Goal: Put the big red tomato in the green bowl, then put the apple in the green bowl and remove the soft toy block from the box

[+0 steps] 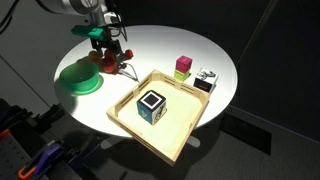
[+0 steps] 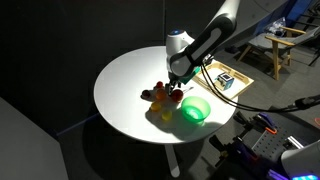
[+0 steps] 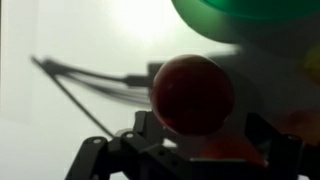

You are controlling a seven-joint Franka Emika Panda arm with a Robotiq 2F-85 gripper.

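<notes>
My gripper (image 1: 106, 48) hangs low over a cluster of small fruits beside the green bowl (image 1: 80, 76), which also shows in an exterior view (image 2: 195, 109) and at the top of the wrist view (image 3: 250, 12). In the wrist view the big red tomato (image 3: 190, 95) sits between my open fingers (image 3: 200, 135), with a gap at the right finger. A yellowish apple (image 2: 158, 99) lies next to the gripper (image 2: 175, 88). The blue-teal soft toy block (image 1: 151, 103) stands inside the light wooden box (image 1: 180, 128).
A pink-and-green block (image 1: 183, 66) and a black-and-white block (image 1: 206, 80) stand on the round white table (image 1: 160, 50) behind the box. Small red pieces lie round the gripper. A thin shadow falls on the table. Chairs stand beyond the table (image 2: 275, 45).
</notes>
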